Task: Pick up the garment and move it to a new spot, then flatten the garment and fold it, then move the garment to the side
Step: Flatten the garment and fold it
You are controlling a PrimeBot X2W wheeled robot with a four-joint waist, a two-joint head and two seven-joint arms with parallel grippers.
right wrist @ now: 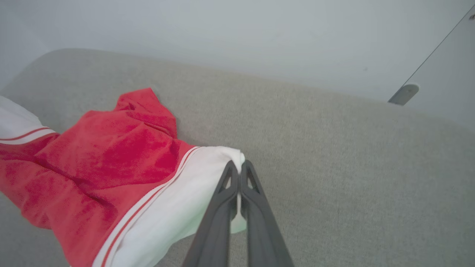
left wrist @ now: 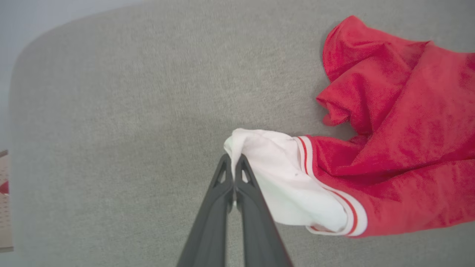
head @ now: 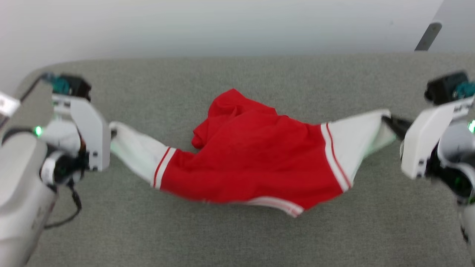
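The garment [head: 252, 155], a soft, fleecy red T-shirt, is stretched crosswise over the grey, felt-textured table [head: 237, 241]. Its long axis runs sleeve to sleeve, left to right, and the crumpled middle sags. The left gripper [left wrist: 233, 163] has its fingers clamped on one white sleeve end, and the right gripper [right wrist: 239, 168] has its fingers clamped on the other.

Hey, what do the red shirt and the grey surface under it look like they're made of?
The garment: soft matte knit, likely cotton jersey; it sags and creases between the left gripper and the right gripper. The grey surface: apparently woven or felt-like upholstery, matte with a fine speckled grain.
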